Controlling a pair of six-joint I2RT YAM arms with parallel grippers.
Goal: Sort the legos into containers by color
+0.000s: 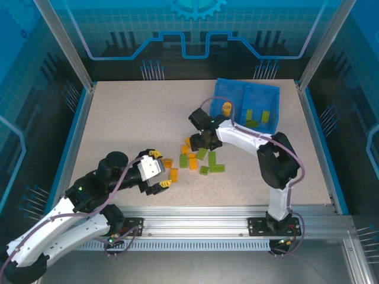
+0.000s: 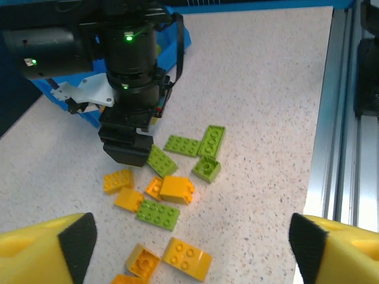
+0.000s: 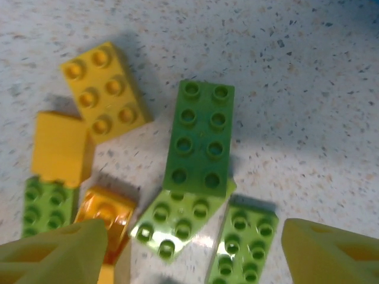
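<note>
Sitting at the far right, the blue tray [image 1: 246, 84] already holds a few bricks; most legos [image 1: 198, 160] lie loose mid-table. The right gripper [image 3: 195, 260] hovers wide open and empty over a dark green brick [image 3: 199, 137]; the left gripper [image 1: 163, 170] likewise gapes empty. Bricks look light, rigid, slick: pinch the flat long sides. No readable lettering.

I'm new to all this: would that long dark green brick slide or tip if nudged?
The long dark green brick looks like hard plastic, so probably stiff and light. It lies tilted, studs up, one end propped on another brick, but it should slide, not roll. A lighter green brick touches its end and would likely shift too.
</note>
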